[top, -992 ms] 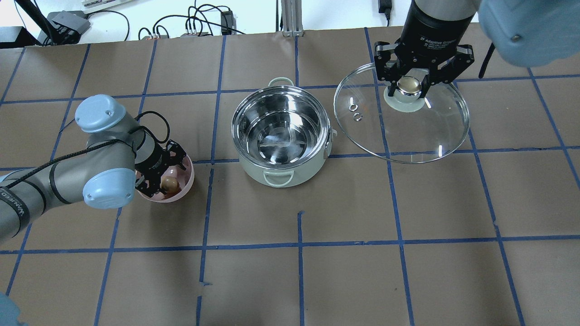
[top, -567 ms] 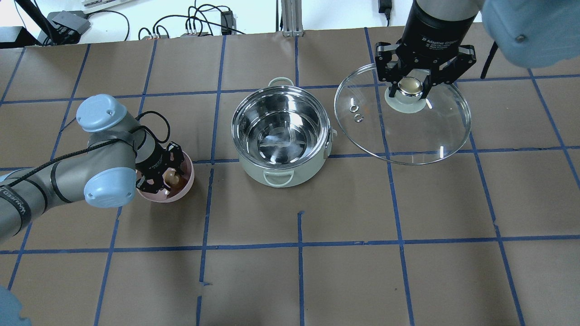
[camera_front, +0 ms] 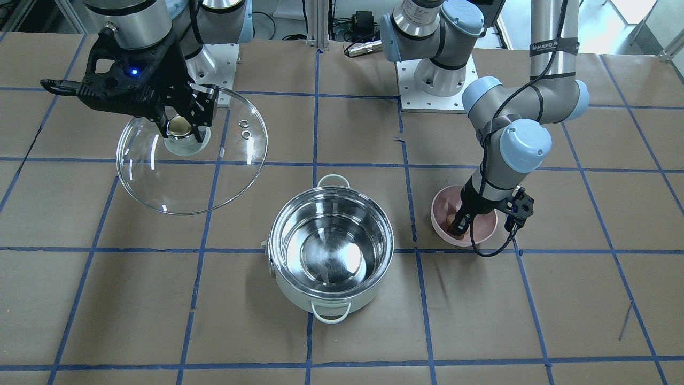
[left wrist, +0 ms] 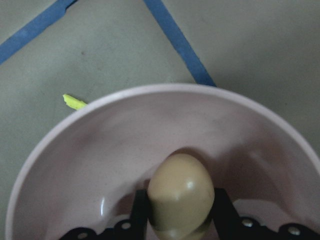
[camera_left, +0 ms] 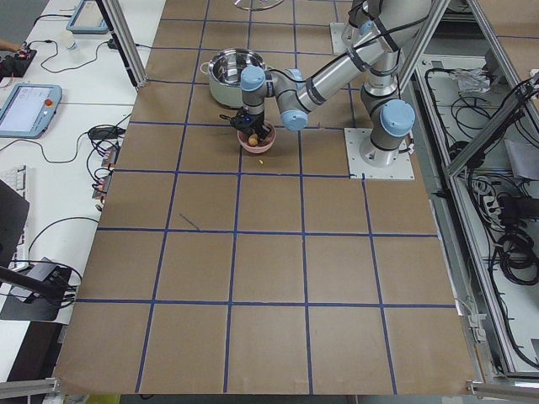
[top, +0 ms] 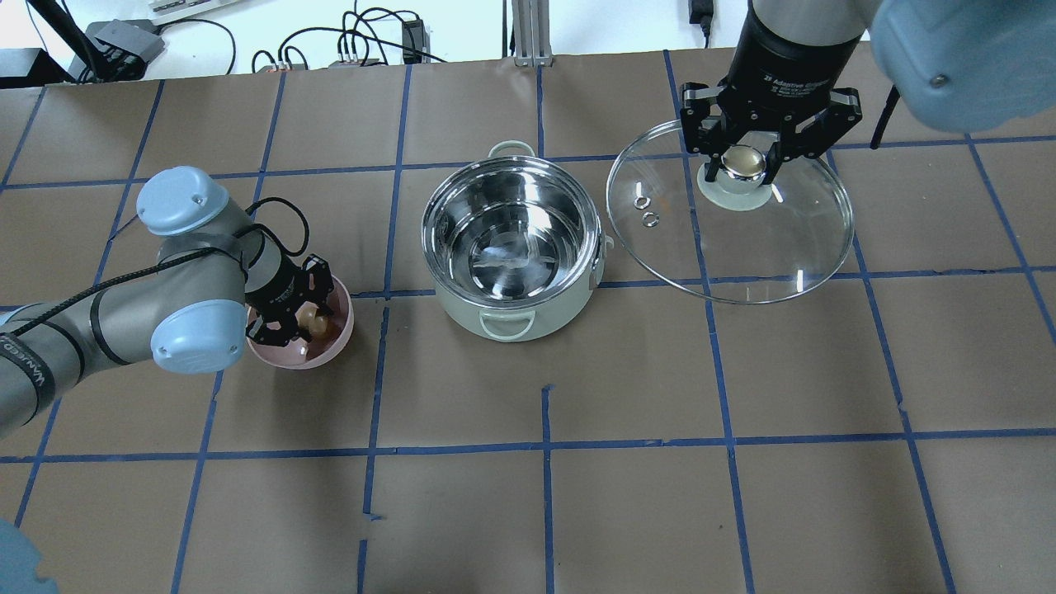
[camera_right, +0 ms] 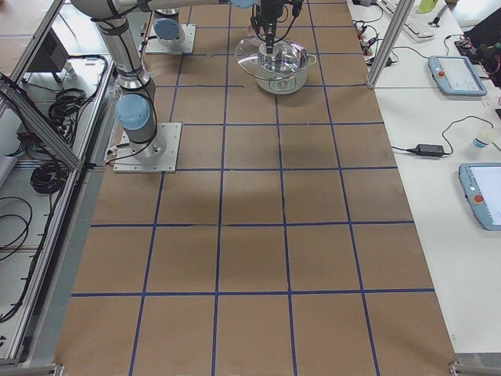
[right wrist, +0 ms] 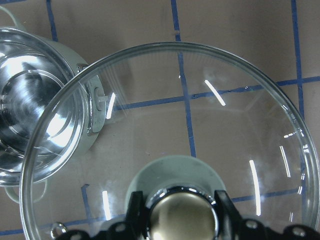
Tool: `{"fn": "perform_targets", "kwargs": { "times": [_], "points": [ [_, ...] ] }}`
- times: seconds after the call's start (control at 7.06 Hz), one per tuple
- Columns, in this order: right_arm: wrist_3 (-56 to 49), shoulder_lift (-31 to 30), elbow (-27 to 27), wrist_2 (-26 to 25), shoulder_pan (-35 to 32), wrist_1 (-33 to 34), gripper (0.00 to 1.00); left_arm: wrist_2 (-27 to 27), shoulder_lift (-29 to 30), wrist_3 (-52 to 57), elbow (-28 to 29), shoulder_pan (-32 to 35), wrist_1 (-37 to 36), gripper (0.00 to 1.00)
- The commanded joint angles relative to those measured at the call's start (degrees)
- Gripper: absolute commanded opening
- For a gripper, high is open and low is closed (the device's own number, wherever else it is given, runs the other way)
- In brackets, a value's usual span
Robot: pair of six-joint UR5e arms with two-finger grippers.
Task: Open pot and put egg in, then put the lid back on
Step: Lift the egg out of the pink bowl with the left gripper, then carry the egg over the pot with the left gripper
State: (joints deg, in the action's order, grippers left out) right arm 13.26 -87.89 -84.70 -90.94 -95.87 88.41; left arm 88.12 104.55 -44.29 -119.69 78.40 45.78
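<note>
Fingers of the left gripper pinch the egg low inside the pink bowl, looking set to lift. Right gripper clamps the lid by its knob, held aside so the pot between them sits uncovered.

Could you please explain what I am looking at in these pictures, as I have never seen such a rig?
Two robot arms stand at a paper-covered table, each ending in a two-finger gripper. Four pictures come from fixed cameras: behind the robot, facing it, and at each table end. Two come from wrist cameras. The pot stands open and empty in the middle. The right gripper is shut on the knob of the glass lid, holding it in the air beside the pot. The left gripper reaches into a pink bowl and is closed on the egg inside.
</note>
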Motion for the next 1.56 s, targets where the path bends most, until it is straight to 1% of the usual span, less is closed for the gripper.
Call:
{"fn": "perform_targets", "kwargs": {
  "times": [0.0, 0.28, 0.71, 0.85, 1.13, 1.28, 1.42],
  "points": [
    [-0.1, 0.0, 0.0, 0.1, 0.0, 0.2, 0.14, 0.0, -1.2, 0.1, 6.7, 0.4, 6.5, 0.15],
    [0.1, 0.0, -0.1, 0.1, -0.3, 0.3, 0.14, -0.5, -1.5, 0.4, 13.8, 4.3, 10.1, 0.15],
    [-0.3, 0.0, -0.3, -0.1, 0.2, 0.3, 0.15, -0.5, -1.1, -2.1, 22.2, 14.7, 12.9, 0.15],
    [-0.3, -0.1, -0.3, -0.1, 0.1, 0.4, 0.15, -0.6, -0.3, -2.2, 23.6, 16.9, 12.8, 0.15],
    [-0.3, -0.1, -0.4, -0.2, 0.2, 0.5, 0.15, -0.2, 0.9, -1.2, 23.7, 18.8, 12.3, 0.15],
    [-0.3, 0.0, -0.6, -0.1, 0.2, 0.5, 0.15, -0.1, 1.8, -1.2, 23.7, 21.2, 12.2, 0.15],
    [-0.3, 0.0, -0.9, -0.1, 0.2, 0.6, 0.15, -0.1, 2.9, -1.8, 23.7, 22.0, 10.7, 0.15]
  ]
}}
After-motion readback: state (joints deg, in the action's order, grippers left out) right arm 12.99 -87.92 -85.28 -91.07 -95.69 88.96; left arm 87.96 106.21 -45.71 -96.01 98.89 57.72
